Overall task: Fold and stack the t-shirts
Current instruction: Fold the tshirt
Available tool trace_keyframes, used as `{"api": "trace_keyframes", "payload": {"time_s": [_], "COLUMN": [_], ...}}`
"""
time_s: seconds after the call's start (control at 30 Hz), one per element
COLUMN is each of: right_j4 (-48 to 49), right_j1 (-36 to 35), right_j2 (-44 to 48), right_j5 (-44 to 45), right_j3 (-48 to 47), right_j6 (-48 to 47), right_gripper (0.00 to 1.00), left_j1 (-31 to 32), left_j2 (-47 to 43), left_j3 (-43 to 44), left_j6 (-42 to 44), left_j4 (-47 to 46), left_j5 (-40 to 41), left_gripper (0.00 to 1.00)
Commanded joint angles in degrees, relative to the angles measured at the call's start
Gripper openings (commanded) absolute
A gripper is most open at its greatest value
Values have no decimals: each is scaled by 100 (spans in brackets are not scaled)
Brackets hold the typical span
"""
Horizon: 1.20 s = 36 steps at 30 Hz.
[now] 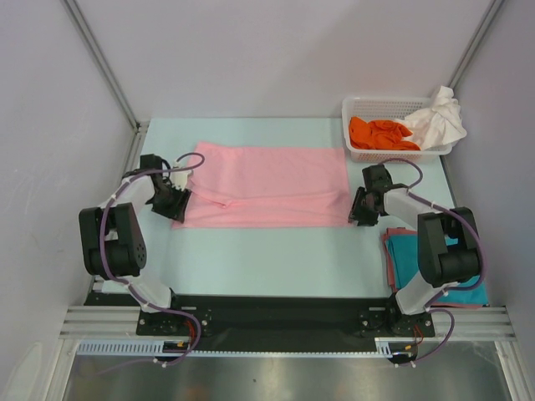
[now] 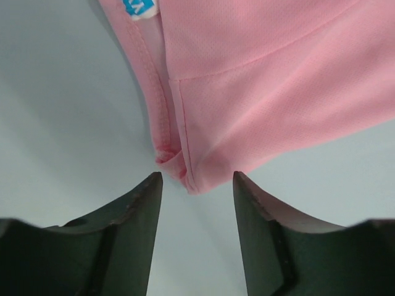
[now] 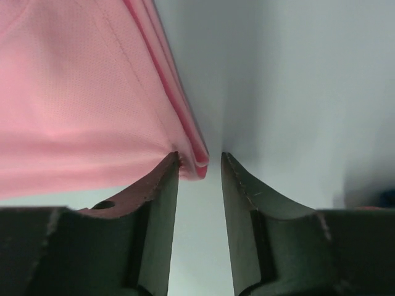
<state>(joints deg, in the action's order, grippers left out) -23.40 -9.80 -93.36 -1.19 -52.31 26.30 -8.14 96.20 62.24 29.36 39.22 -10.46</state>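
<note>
Both jaws parted at pink t-shirt (image 1: 263, 184) corners, teal t-shirt (image 1: 404, 257) half hidden under right arm (image 1: 447, 242)

Pale table (image 1: 276, 259) with pink t-shirt (image 1: 267, 184), white basket (image 1: 393, 154), folded stack (image 1: 405, 255).

No text can be read: the only marking is a small blue label (image 2: 139, 7) with white characters, sewn at the neckline of the light pink t-shirt (image 2: 265, 80) in the left wrist view, cut off by the picture's top edge and too blurred to make out.
</note>
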Motion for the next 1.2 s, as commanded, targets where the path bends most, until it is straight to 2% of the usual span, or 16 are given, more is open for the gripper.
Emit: {"api": "trace_keyframes", "payload": {"time_s": [0.0, 0.13, 0.23, 0.3, 0.37, 0.4, 0.43, 0.5, 0.53, 0.57, 0.6, 0.63, 0.67, 0.8, 1.17], "right_j4": [-349, -157, -60, 45, 90, 116, 134, 125, 90, 46, -76, -156, -235, -857, -2687], "right_j1": [40, 40, 40, 40, 40, 40, 40, 31, 40, 40, 40, 40, 31, 40, -92], "right_j2": [292, 310, 12, -156, -217, -252, -253, -200, -174, -130, -8, 89, 177, 757, 2989], "right_j5": [-22, -65, -179, -241, -276, -302, -390, -461, -478, -479, -461, -435, -417, -452, -619], "right_j3": [28, 107, 55, 72, 99, 107, 142, 169, 186, 230, 257, 292, 388, 704, 1469], "right_j6": [85, 270, 279, 314, 366, 375, 384, 411, 411, 411, 402, 402, 410, 638, 1605], "right_gripper": [40, 43, 44, 42, 36, 33, 24, 13, 4, 0, 0, 0, 0, 0, 0], "left_j1": [-73, -91, -91, -91, -91, -91, -91, -82, -65, -30, 31, 32, 41, -3, -258], "left_j2": [-277, -261, 142, 311, 521, 592, 680, 838, 856, 839, 830, 795, 743, 94, -1402], "left_j3": [297, 324, 429, 465, 386, 377, 368, 359, 342, 298, 280, 254, 193, -237, -862], "left_j6": [-132, -518, -729, -783, -801, -809, -818, -827, -836, -818, -801, -749, -722, -337, 816], "left_j4": [445, 350, 262, 209, 25, -11, -11, 41, 68, 85, 112, 208, 261, 454, 2370], "left_j5": [-193, -290, -80, 34, 175, 254, 281, 80, -104, -175, -228, -394, -448, -247, 96], "left_gripper": [56, 65, 65, 64, 63, 61, 59, 53, 43, 36, 19, 7, 0, 0, 0]}}
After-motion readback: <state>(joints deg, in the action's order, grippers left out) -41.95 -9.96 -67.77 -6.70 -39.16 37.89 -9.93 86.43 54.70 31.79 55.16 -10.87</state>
